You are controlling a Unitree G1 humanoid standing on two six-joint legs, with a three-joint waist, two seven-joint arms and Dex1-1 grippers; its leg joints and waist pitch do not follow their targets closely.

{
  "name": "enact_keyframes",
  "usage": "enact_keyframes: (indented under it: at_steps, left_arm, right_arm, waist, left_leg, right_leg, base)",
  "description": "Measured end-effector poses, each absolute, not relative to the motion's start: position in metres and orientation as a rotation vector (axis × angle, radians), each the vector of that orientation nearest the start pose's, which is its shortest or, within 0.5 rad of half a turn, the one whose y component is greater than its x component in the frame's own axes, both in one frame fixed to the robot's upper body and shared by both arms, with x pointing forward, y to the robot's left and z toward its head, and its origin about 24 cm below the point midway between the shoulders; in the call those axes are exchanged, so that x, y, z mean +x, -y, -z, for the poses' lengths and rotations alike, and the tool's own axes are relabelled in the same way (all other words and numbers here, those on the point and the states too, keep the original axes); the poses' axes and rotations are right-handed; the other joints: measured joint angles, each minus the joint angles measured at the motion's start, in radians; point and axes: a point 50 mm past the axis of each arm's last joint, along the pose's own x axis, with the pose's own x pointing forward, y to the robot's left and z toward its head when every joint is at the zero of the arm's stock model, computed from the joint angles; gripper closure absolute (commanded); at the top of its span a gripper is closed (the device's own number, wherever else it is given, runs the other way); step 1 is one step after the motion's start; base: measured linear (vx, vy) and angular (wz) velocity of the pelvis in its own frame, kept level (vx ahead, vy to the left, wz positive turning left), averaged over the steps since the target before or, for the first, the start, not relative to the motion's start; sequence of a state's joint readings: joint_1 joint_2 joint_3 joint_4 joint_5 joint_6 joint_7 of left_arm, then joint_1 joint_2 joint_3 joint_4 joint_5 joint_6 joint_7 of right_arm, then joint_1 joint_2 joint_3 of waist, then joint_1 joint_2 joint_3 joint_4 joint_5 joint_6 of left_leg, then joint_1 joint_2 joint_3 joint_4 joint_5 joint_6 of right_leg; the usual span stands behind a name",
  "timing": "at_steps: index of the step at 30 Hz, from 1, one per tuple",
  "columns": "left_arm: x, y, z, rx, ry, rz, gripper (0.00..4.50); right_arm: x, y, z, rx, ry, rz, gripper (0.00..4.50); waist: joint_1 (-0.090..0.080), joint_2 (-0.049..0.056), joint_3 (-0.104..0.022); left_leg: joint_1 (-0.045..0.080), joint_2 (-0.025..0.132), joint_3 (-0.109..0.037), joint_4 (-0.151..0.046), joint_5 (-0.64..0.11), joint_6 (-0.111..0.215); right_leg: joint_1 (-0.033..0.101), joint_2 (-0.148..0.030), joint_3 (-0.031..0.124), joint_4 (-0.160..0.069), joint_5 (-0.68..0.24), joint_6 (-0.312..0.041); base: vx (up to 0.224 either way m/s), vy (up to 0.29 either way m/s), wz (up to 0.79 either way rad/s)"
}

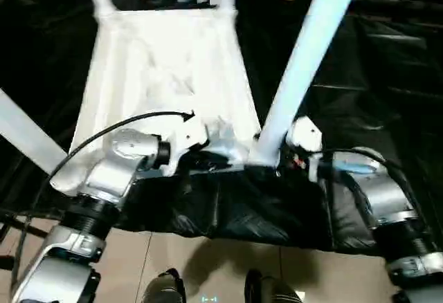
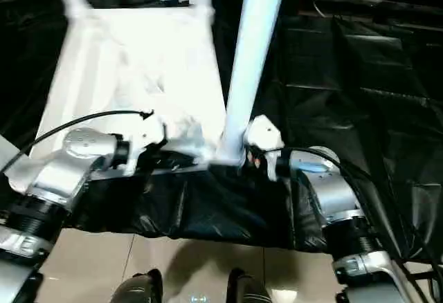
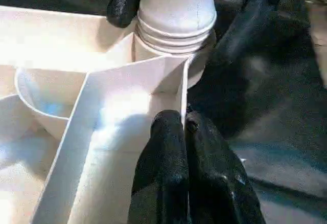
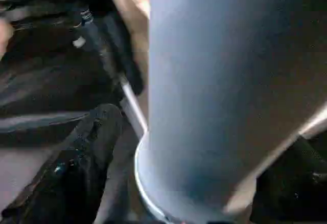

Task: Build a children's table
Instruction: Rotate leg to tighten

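Children's table (image 1: 166,75) lay upside down on black sheeting (image 1: 387,75), legs up. Left gripper (image 3: 185,132) was pinched together on a rib wall by the near-right corner socket. Right gripper (image 4: 184,183) stood wide apart around that socket's leg (image 1: 304,61), fingers (image 4: 76,168) either side.

White kids' table (image 1: 166,75) upside-down on black sheet, legs (image 1: 304,61) up.

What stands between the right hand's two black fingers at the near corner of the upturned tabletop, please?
A white tube leg, seated in the tabletop's corner socket, stands between the right hand's open fingers, as the right wrist view shows.
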State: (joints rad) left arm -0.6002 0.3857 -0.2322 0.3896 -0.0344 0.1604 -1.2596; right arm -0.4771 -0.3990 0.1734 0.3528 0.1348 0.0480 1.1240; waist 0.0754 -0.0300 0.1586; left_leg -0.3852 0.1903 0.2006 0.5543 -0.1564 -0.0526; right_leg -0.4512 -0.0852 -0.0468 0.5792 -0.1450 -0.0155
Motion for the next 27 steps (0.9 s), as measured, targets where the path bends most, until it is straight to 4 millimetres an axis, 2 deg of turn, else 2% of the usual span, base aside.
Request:
enact_keyframes:
  at_steps: [7,9,12,14,21,25,27]
  left_arm:
    - [0.313,-0.134,-0.094,0.416,-0.316,1.462,4.5]
    - [0.313,-0.135,-0.094,0.417,-0.321,1.476,4.5]
    - [0.312,-0.137,-0.094,0.415,-0.328,1.49,4.5]
    - [0.312,-0.138,-0.094,0.416,-0.329,1.493,4.5]
    - [0.312,-0.138,-0.093,0.413,-0.328,1.495,4.5]
    - [0.316,-0.135,-0.092,0.405,-0.314,1.422,4.5]
    - [0.323,-0.129,-0.093,0.399,-0.297,1.321,4.5]
  right_arm:
    - [0.301,0.144,-0.08,-0.335,-0.188,-1.357,1.08]
    - [0.3,0.145,-0.081,-0.337,-0.194,-1.377,1.33]
    - [0.299,0.145,-0.081,-0.341,-0.199,-1.393,1.42]
    - [0.299,0.144,-0.081,-0.342,-0.201,-1.398,1.71]
    - [0.297,0.143,-0.08,-0.328,-0.2,-1.397,1.79]
    - [0.3,0.138,-0.074,-0.24,-0.17,-1.253,1.8]
    - [0.308,0.134,-0.07,-0.18,-0.143,-1.085,1.8]
  waist:
    - [0.014,0.0,0.0]
    - [0.014,0.0,0.0]
    - [0.015,0.0,0.0]
    - [0.014,0.0,0.0]
    - [0.015,0.0,0.0]
    - [0.011,-0.001,0.0]
    - [-0.002,-0.003,0.0]
  left_leg:
    - [0.0,0.0,0.0,0.001,0.0,0.0]
    - [-0.001,0.0,0.0,0.001,0.0,0.0]
    - [-0.001,0.001,0.0,0.001,0.0,0.0]
    - [-0.001,0.001,0.0,0.001,0.0,0.0]
    - [0.0,0.001,0.0,0.001,0.0,0.0]
    - [0.001,0.001,0.0,0.002,-0.002,-0.005]
    - [0.002,0.0,0.0,0.003,-0.002,-0.006]
  right_leg:
    - [0.0,0.0,0.0,0.0,0.001,-0.001]
    - [0.0,0.0,0.0,0.0,0.001,-0.001]
    - [0.0,0.0,0.0,0.0,0.001,-0.001]
    - [0.0,0.0,0.0,0.0,0.001,-0.001]
    - [0.0,0.0,0.0,0.0,0.0,-0.001]
    - [0.001,0.0,0.0,0.001,0.002,-0.002]
    - [0.001,0.0,0.001,0.0,0.001,-0.001]
  base:
    - [0.0,0.0,0.0]
    - [0.0,0.0,0.0]
    - [0.0,0.0,0.0]
    - [0.0,0.0,0.0]
    - [0.0,0.0,0.0]
    - [0.0,0.0,0.0]
    - [0.0,0.0,0.0]
